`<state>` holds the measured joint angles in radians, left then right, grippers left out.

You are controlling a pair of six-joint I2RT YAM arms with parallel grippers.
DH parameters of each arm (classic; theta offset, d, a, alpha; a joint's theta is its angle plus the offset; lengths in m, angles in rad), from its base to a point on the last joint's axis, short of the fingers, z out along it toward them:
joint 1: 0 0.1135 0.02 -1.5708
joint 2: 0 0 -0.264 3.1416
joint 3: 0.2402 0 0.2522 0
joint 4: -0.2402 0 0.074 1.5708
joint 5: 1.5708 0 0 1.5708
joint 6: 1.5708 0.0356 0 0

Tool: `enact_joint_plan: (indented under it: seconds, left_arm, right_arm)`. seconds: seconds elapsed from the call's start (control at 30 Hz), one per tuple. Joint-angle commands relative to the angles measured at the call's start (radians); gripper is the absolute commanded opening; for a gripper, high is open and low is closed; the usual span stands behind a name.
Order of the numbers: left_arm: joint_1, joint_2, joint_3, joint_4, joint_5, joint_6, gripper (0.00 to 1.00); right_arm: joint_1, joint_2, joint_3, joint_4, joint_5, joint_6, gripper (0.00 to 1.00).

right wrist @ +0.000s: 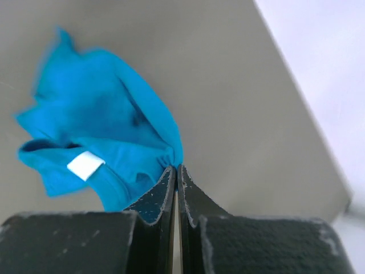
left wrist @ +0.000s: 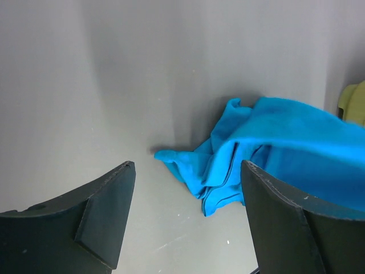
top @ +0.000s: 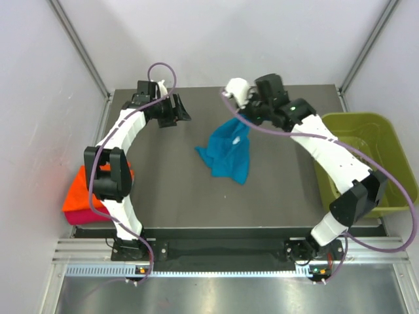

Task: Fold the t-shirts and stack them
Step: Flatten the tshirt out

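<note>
A crumpled teal-blue t-shirt [top: 227, 154] lies mid-table, its upper end lifted toward the back right. My right gripper [top: 247, 116] is shut on that raised edge; in the right wrist view the cloth [right wrist: 108, 137] bunches at the fingertips [right wrist: 177, 167] and a small white neck label [right wrist: 85, 165] shows. My left gripper [top: 175, 111] hangs open over the back left of the table, holding nothing. From the left wrist the shirt [left wrist: 268, 148] lies ahead between the fingers [left wrist: 108, 211]. An orange t-shirt [top: 77, 193] rests folded on a magenta-pink one [top: 88, 216] at the table's left edge.
An olive-green plastic basket [top: 366, 140] stands off the table's right side, partly under the right arm. The dark table [top: 170, 190] has grey walls close behind and beside it. Both arm bases sit at the near edge.
</note>
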<state>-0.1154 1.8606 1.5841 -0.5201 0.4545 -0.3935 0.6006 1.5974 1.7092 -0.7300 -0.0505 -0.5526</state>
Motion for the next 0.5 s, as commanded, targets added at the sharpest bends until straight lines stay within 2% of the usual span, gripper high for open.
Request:
enact_joint_plan:
  seconds: [0.0, 0.07, 0.2, 0.3, 0.4, 0.47]
  left_arm:
    - [0.006, -0.064, -0.001, 0.037, -0.008, 0.016, 0.79]
    - [0.006, -0.070, -0.012, 0.037, -0.019, 0.018, 0.79]
    - [0.006, -0.083, -0.024, 0.032, -0.027, 0.019, 0.79]
    - [0.006, -0.083, -0.059, 0.032, -0.008, 0.015, 0.80]
    - [0.006, -0.045, -0.099, 0.035, 0.031, -0.016, 0.79]
    - [0.006, -0.003, -0.110, 0.041, 0.082, -0.030, 0.75]
  right_arm:
    - [-0.126, -0.045, -0.004, -0.006, -0.052, 0.054, 0.00]
    - [-0.124, -0.042, 0.041, -0.012, -0.081, 0.046, 0.00]
    - [-0.062, 0.012, 0.272, -0.054, -0.088, 0.007, 0.00]
    - [-0.018, 0.025, 0.367, -0.045, -0.071, -0.007, 0.00]
    - [0.004, 0.016, 0.369, -0.040, -0.045, -0.018, 0.00]
    - [0.005, 0.009, 0.343, -0.040, -0.029, -0.017, 0.00]
